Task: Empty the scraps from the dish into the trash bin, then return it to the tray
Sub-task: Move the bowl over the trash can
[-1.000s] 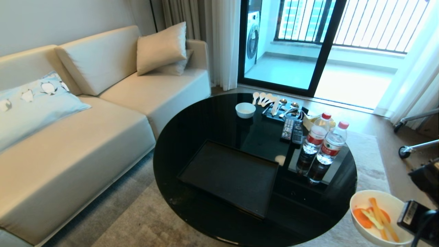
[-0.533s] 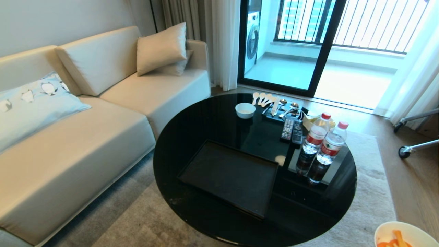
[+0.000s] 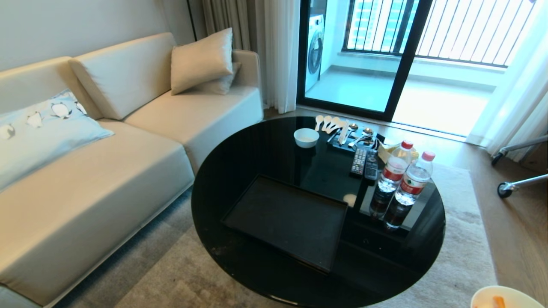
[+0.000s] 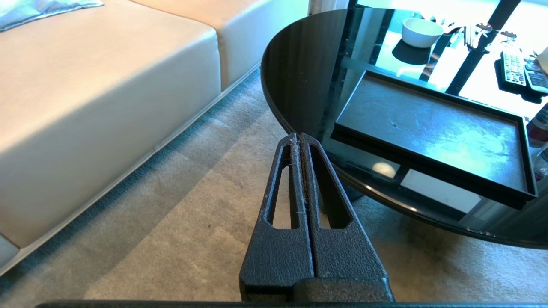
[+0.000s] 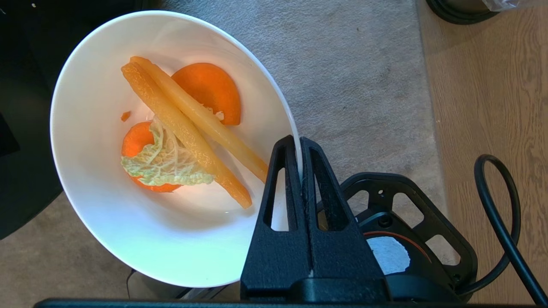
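My right gripper (image 5: 298,141) is shut on the rim of the dish (image 5: 107,222), a white deep bowl held tilted over the carpet off the table's near right side. Only the dish's rim (image 3: 486,297) peeks into the head view's lower right corner. The scraps (image 5: 184,128), orange chunks, pale strips and a green leaf, lie inside it. The black tray (image 3: 287,220) sits bare on the round table. A black base ring with clear plastic, the trash bin (image 5: 458,12), shows on the wood floor. My left gripper (image 4: 298,136) hangs shut and holds nothing, over the carpet.
On the glossy black table (image 3: 257,141) stand a small white bowl (image 3: 306,137), spoons (image 3: 338,125), two remotes (image 3: 364,162) and two water bottles (image 3: 402,179). A beige sofa (image 3: 107,171) runs along the left. The robot's black base frame (image 5: 406,188) and a cable (image 5: 501,222) show beside the right gripper.
The dish has sunk toward the head view's lower right corner, and only its rim still shows. The right gripper has dropped out of that view. Left arm still.
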